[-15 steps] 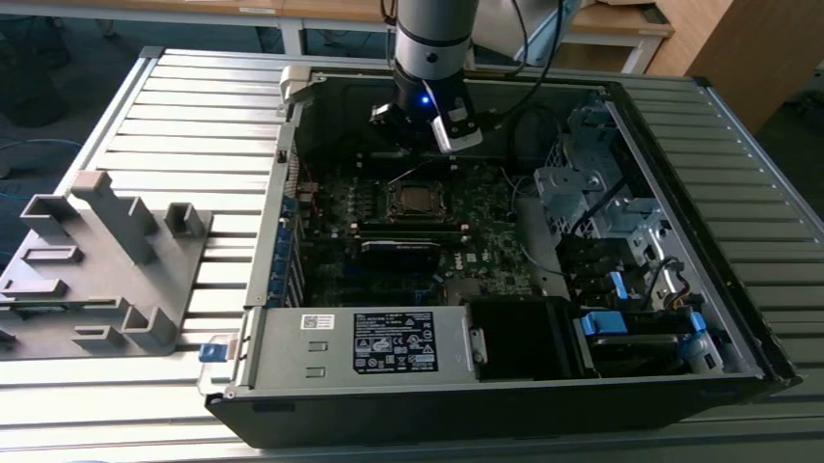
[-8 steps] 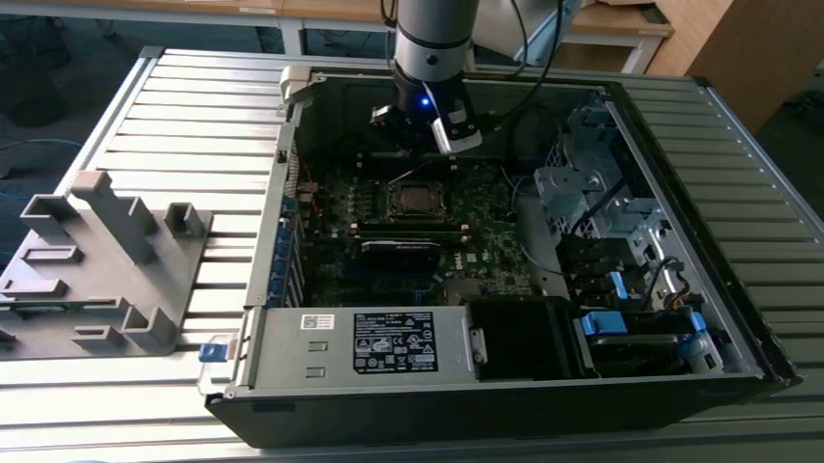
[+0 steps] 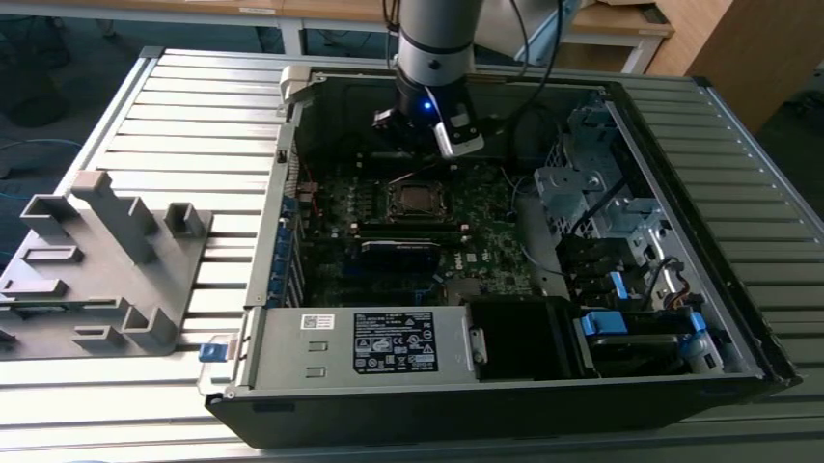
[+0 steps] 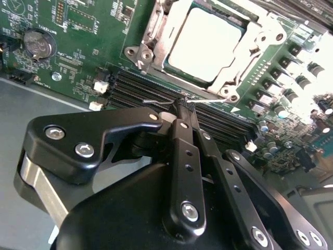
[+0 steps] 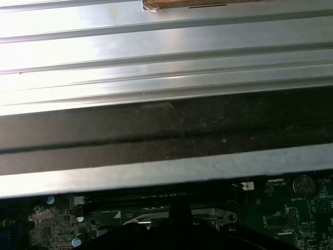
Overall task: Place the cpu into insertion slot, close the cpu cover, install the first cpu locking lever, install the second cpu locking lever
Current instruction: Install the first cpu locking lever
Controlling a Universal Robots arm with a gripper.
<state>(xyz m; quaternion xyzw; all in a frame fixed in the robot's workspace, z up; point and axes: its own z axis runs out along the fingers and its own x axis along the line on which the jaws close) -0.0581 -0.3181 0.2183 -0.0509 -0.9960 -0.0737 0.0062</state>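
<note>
Directly beyond the fingertips of the gripper (image 4: 182,107) lies the cpu (image 4: 205,44), framed by the lowered cpu cover (image 4: 156,34). Along the cover's near edge a thin locking lever (image 4: 156,100) runs crosswise to the fingers (image 4: 179,151), which are pressed together, tips meeting that wire.

Clearance inside case: tight at the back, open over the cpu.
Arm (image 3: 438,39) drops in from above. Case wall (image 3: 347,96) is close behind it, drive cage (image 3: 580,183) on exterior view's right, power supply (image 3: 373,342) in front. Space above cpu (image 3: 415,200) is free.
</note>
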